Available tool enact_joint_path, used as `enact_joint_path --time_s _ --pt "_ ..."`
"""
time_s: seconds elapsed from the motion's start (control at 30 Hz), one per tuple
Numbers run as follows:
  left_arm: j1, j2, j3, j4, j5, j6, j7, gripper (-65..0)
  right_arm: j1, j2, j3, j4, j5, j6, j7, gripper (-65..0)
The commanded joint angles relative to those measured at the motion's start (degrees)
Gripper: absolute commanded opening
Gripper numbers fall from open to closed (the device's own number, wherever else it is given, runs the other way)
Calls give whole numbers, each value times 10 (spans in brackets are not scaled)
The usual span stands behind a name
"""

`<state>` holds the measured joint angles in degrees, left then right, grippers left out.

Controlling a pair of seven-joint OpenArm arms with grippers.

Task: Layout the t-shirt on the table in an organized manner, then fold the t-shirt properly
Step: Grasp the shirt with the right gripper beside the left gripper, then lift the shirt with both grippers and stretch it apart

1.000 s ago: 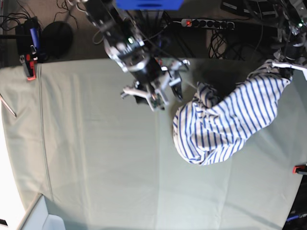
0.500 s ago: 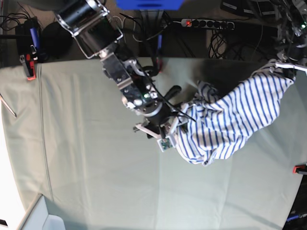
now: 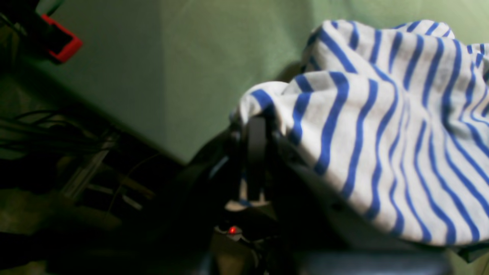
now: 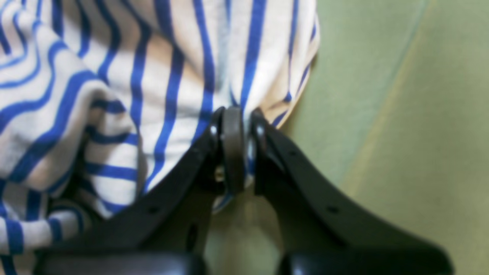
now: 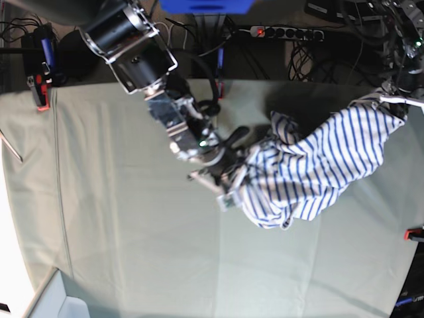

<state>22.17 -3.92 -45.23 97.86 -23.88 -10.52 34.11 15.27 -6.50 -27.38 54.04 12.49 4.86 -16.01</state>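
Observation:
The white, blue-striped t-shirt [image 5: 311, 169] lies bunched on the right half of the grey-green table [image 5: 132, 232]. My right gripper [image 5: 240, 180] is at the shirt's left edge. In the right wrist view this gripper [image 4: 238, 118] is shut on a pinched fold of the t-shirt [image 4: 153, 76]. My left gripper [image 5: 395, 99] holds the shirt's far right corner up near the table's back edge. The left wrist view shows the left gripper [image 3: 256, 130] shut on the hem of the t-shirt [image 3: 382, 133], which drapes over it.
Red clamps [image 5: 41, 89] [image 5: 414, 233] sit on the table's left and right edges, and one clamp [image 3: 61, 38] shows in the left wrist view. A power strip [image 5: 285, 31] and cables lie behind the table. A pale box corner [image 5: 56, 301] is at the bottom left.
My right gripper came down from the table's middle to the shirt's left edge and shut on the fabric. The left gripper kept its hold on the right corner.

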Motion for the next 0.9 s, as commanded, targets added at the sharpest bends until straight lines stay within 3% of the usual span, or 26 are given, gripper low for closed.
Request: enact_joint_path --time_s 0.0,0.13,0.27,0.47,0.6,0.67,0.73,0.87 --pt "-7 -7 -2 12 -4 -1 -15 -650 11 11 32 34 0 4 21 -650" --pt "-20 -6 -1 17 -7 -1 -15 -650 -17 53 137 137 1 5 18 -650" --pt "-42 -9 24 17 -5 -1 -15 -650 -31 108 227 232 1 5 -22 -650" --pt "-77 -10 116 16 -5 0 -15 -649 -49 152 299 291 1 5 -26 -650" --pt "-89 -10 211 11 -5 2 -15 -644 -61 159 359 307 1 5 -24 -650" --pt "-85 -10 261 15 -5 4 -15 -606 -64 159 409 307 1 5 -24 -650" --pt "-82 -10 302 17 -5 5 -15 -529 -64 159 459 307 1 5 -24 -650" --pt "-79 -6 337 15 -5 5 -20 -409 -61 170 512 307 0 5 -25 -650"
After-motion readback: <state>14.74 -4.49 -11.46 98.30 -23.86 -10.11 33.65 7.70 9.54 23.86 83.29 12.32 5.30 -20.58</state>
